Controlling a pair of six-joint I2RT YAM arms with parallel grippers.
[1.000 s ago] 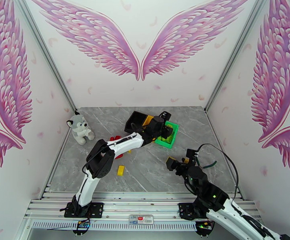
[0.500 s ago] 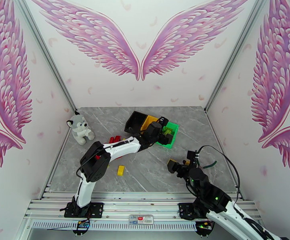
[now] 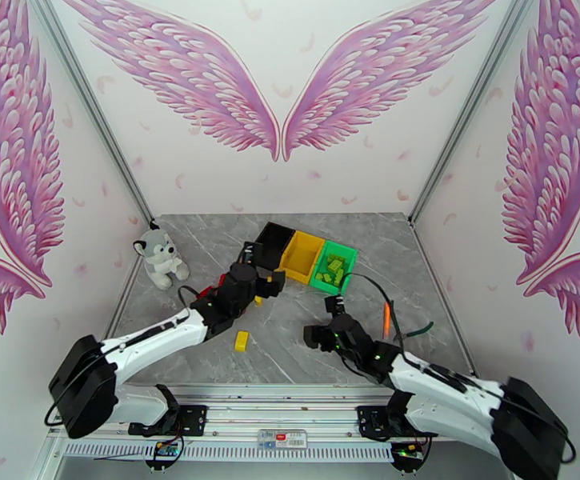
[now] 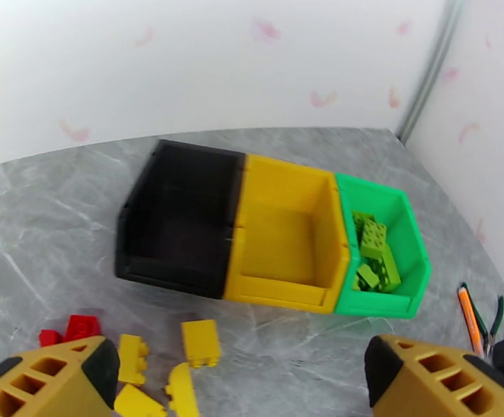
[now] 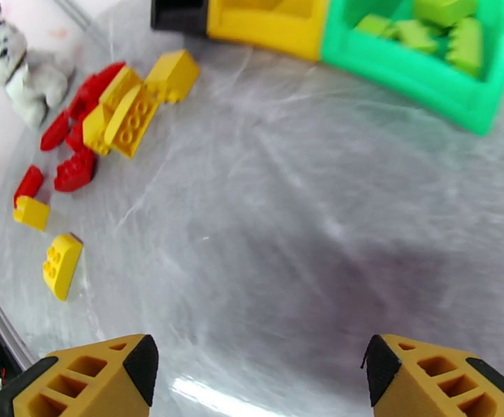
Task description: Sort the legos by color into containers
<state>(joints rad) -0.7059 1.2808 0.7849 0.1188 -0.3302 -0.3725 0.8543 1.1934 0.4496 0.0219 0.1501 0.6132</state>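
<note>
On my overhead view the left gripper [image 3: 270,283] sits just below the row of bins at frame centre. From its wrist camera the left gripper [image 4: 241,370] has its jaws spread wide, one yellow fingertip [image 4: 78,373] in each lower corner. Nothing is between them and they touch nothing.

The right gripper [image 3: 324,320] is lower and right of centre overhead, over bare table [image 3: 290,350]. In its own camera the right gripper [image 5: 260,359] also stands well open and empty, the grey surface showing between the fingers.

The black bin [image 4: 175,224], yellow bin [image 4: 279,238] and green bin [image 4: 384,304] are joined in a row across the middle of the left wrist view. I can see green bricks [image 4: 373,244] inside the green one; the yellow one is bare inside.

A cluster of red and yellow bricks [image 5: 112,112] lies loose at the upper left of the right wrist view, near the plush toy [image 5: 15,60]. One yellow brick [image 3: 242,340] lies apart, lower down. The pliers [image 4: 470,317] lie at the right edge of the left wrist view.
</note>
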